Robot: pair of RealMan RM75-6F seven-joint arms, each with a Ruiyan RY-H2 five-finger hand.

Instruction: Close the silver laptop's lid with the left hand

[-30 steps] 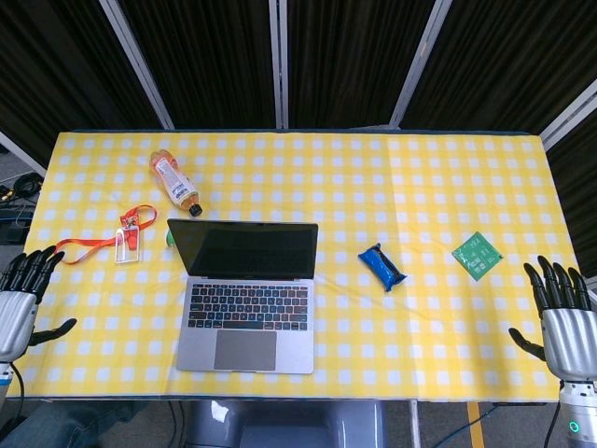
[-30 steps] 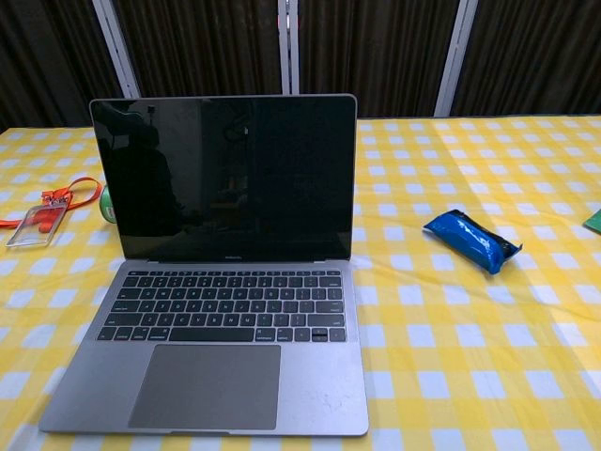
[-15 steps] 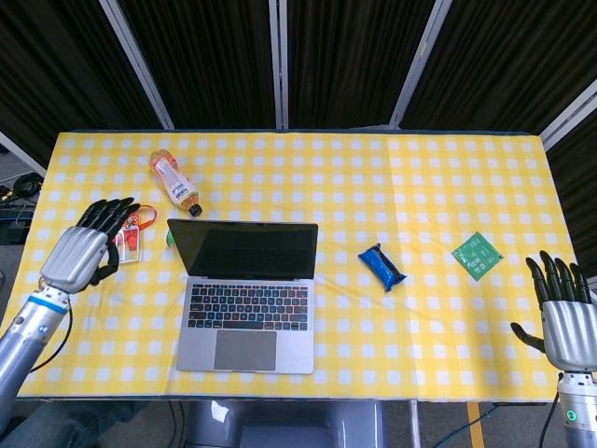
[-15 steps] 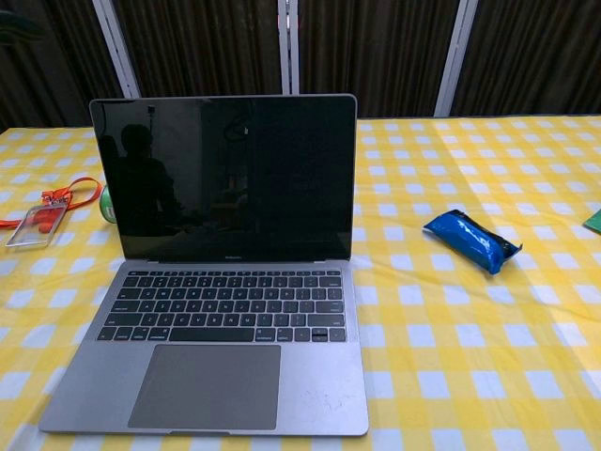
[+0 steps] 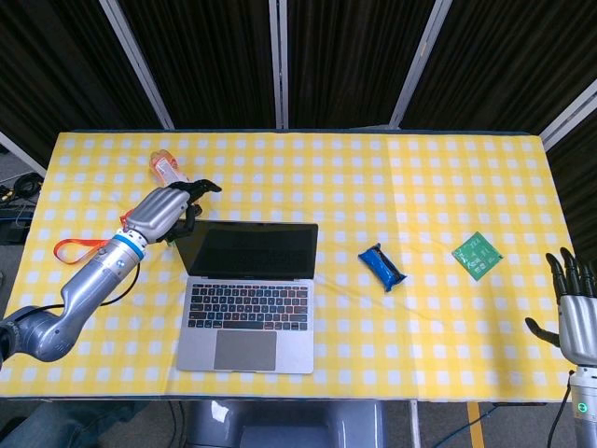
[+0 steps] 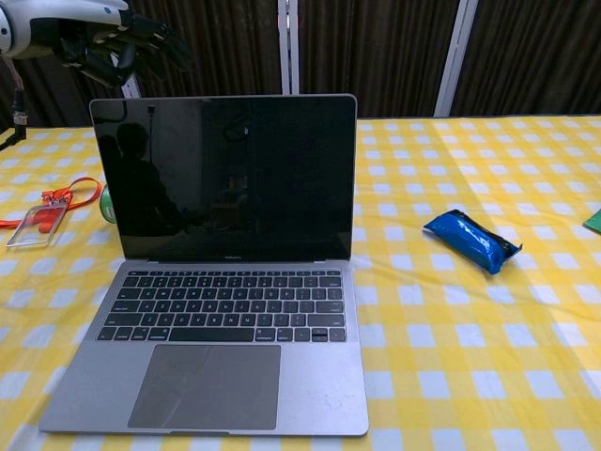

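The silver laptop (image 5: 247, 294) (image 6: 221, 282) stands open on the yellow checked table, its dark screen upright and facing me. My left hand (image 5: 166, 212) (image 6: 103, 38) hovers above and behind the lid's top left corner, fingers partly closed, holding nothing and not touching the lid. My right hand (image 5: 579, 310) hangs open at the table's right front edge, far from the laptop; the chest view does not show it.
An orange drink bottle (image 5: 171, 174) lies behind the left hand. An orange lanyard with a badge (image 5: 79, 247) (image 6: 42, 216) lies left of the laptop. A blue packet (image 5: 381, 267) (image 6: 470, 241) and a green card (image 5: 478, 255) lie to the right.
My left hand has moved from the table's left edge and swept right and forward, over the lanyard, to the lid's top left corner. The right hand sank slightly. The lid has not moved.
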